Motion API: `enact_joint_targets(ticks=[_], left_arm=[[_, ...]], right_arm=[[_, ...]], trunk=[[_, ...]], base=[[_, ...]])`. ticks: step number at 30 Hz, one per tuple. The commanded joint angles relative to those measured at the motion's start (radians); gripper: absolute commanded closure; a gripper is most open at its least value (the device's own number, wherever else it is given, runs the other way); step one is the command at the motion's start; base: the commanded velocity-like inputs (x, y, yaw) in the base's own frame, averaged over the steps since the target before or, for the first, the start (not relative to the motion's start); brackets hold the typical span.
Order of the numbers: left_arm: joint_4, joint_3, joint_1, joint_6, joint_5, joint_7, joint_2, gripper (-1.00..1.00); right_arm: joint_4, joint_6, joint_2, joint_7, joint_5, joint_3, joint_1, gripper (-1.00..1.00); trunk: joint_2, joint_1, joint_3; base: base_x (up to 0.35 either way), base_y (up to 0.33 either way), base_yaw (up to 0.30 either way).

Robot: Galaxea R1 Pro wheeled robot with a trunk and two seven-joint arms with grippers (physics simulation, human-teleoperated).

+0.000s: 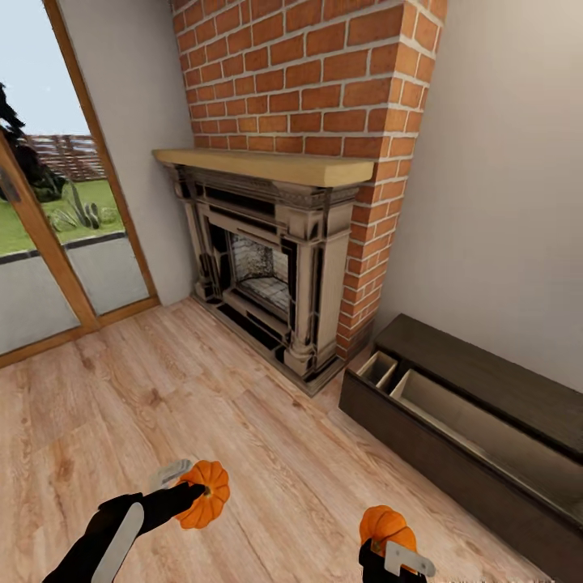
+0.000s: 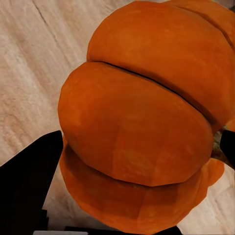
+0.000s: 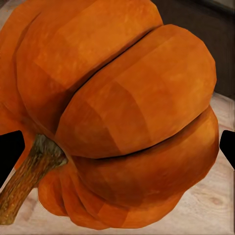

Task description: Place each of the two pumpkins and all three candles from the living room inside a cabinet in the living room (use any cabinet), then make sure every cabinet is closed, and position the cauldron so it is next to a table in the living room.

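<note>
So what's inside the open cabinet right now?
The cabinet shows bare pale compartments with dividers; no candles or pumpkins visible inside. Its front panel hides the lower interior.

Pale plank wood floor (image 1: pixel 202 405), matt and grained; rough red brick chimney (image 1: pixel 324 73) at upper centre; smooth dark brown wood cabinet (image 1: pixel 453 461) lower right; matt ribbed orange pumpkins (image 1: pixel 206 494).

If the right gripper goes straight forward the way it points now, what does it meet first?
Probably the dark cabinet: the right gripper, shut on a pumpkin, faces the cabinet's front over the wood floor. Depth is unclear.
</note>
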Motion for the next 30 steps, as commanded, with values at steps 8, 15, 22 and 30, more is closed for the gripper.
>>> enact_joint_targets(ticks=[8, 15, 22, 30], left_arm=[[0.0, 0.0, 0.0, 0.001, 0.0, 0.0, 0.0, 1.0], [0.0, 0.0, 0.0, 0.002, 0.0, 0.0, 0.0, 1.0], [0.0, 0.0, 0.0, 0.002, 0.0, 0.0, 0.0, 1.0], [0.0, 0.0, 0.0, 0.002, 0.0, 0.0, 0.0, 1.0]], right_arm=[[-0.002, 0.001, -0.002, 0.006, -0.004, -0.062, 0.0, 1.0], [-0.002, 0.001, -0.004, 0.034, -0.004, -0.113, 0.0, 1.0], [-0.001, 0.001, 0.0, 0.036, -0.002, -0.115, 0.0, 1.0], [-0.001, 0.002, -0.001, 0.036, -0.004, -0.118, 0.0, 1.0]], trunk=[[0.056, -0.031, 0.034], [0.105, -0.058, 0.061], [0.154, -0.084, 0.085], [0.21, -0.115, 0.111]], base=[[0.0, 0.0, -0.23], [0.0, 0.0, -0.256], [0.0, 0.0, -0.15], [0.0, 0.0, -0.046]])
